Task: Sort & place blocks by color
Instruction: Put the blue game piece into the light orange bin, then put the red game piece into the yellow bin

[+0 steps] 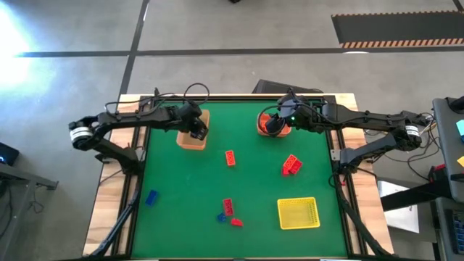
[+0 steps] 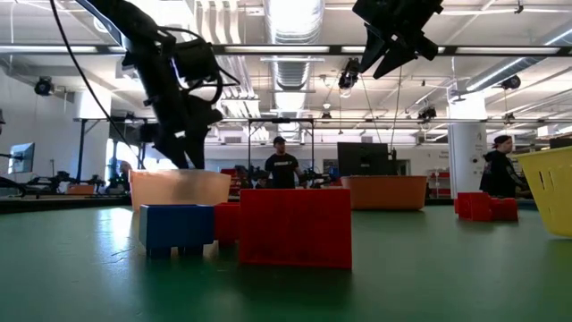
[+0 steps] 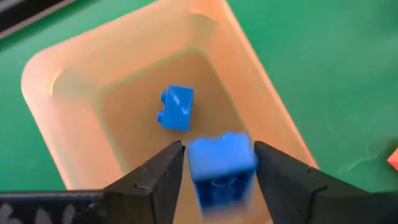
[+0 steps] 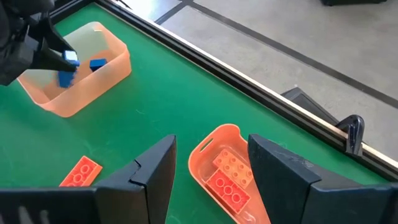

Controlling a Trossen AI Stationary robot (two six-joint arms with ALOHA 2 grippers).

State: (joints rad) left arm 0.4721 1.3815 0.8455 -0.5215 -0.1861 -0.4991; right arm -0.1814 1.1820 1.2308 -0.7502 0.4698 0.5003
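Observation:
My left gripper [image 3: 219, 163] hangs open over the tan bin [image 1: 193, 138] at the table's far left. A blurred blue block [image 3: 221, 165] sits between its fingers with a narrow gap on each side, and another blue block [image 3: 176, 107] lies on the bin's floor. My right gripper [image 4: 211, 165] is open above the orange bin [image 4: 205, 146], where two orange blocks [image 4: 233, 165] lie. Loose on the green mat are an orange block [image 1: 230, 157], red blocks [image 1: 292, 164], a blue block [image 1: 151, 196] and a red and blue cluster [image 1: 229, 212].
A yellow bin [image 1: 298, 212] stands near the table's near right. Raised rails [image 1: 339, 156] edge the mat. In the low view a blue block [image 2: 176, 225] and a red block [image 2: 295, 226] stand close to the camera. People stand in the room beyond.

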